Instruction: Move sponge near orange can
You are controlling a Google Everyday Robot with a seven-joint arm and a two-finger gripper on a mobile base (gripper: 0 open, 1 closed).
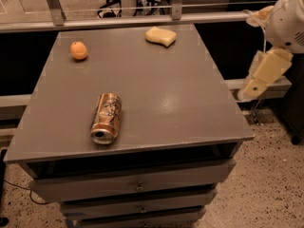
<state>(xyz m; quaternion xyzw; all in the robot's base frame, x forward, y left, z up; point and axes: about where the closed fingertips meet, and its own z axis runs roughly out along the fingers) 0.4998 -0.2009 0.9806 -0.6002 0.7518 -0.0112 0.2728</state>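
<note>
**A:** Status on the sponge move?

**B:** Big to small, everything referenced to the orange can [106,118]. It lies on its side on top of the grey drawer cabinet [190,113], toward the front-left. Silver end faces the camera, long axis runs front to back.

**B:** The arm [289,18] is well right of the can and farther back. It's off the cabinet's right edge and cut off by the frame. The gripper [264,74] hangs below it, beside that edge, not over the top.

**A:** Gripper state?

**B:** You can't tell how far open it is from this view. It has hold of neither task item, since both lie on the top.

**A:** Sponge?

**B:** The sponge [160,36] is beyond the can and to its right, well apart, close to the back edge. Its long axis runs roughly left-right, across the can's axis. The orange fruit [79,50] sits beyond the can, slightly left, also well apart. It's not your target.

**A:** What does the move turn on?

**B:** The sponge lies left of the gripper and a bit farther back. My read is that you come in from the right and grip across the short width. Then you carry it forward-left toward the can. I'd judge the task not yet begun.

**B:** Hidden: the arm's upper links, the gripper's tip detail and the sponge's far side.
</note>
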